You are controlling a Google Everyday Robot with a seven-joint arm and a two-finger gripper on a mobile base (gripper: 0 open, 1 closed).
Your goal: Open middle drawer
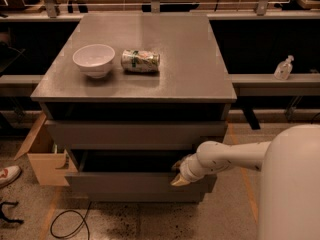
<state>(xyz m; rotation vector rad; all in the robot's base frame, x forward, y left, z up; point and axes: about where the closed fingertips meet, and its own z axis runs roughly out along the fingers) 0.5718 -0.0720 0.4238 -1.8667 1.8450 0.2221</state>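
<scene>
The grey cabinet [135, 91] has three stacked fronts. The middle drawer [130, 182] is pulled out a little, and a dark gap [130, 160] shows above its front. My gripper [180, 176] is at the top edge of that front, near its right end, and my white arm [235, 154] reaches in from the right. The taller top front [135, 134] is in line with the cabinet. Only a thin strip of the lowest front [140, 197] shows under the middle drawer.
A white bowl [94, 60] and a can lying on its side [140, 61] sit on the cabinet top. An open cardboard box [42, 159] stands left of the cabinet. A cable [65, 223] and a shoe [7, 175] lie on the floor. A bottle [283, 67] stands on the ledge at right.
</scene>
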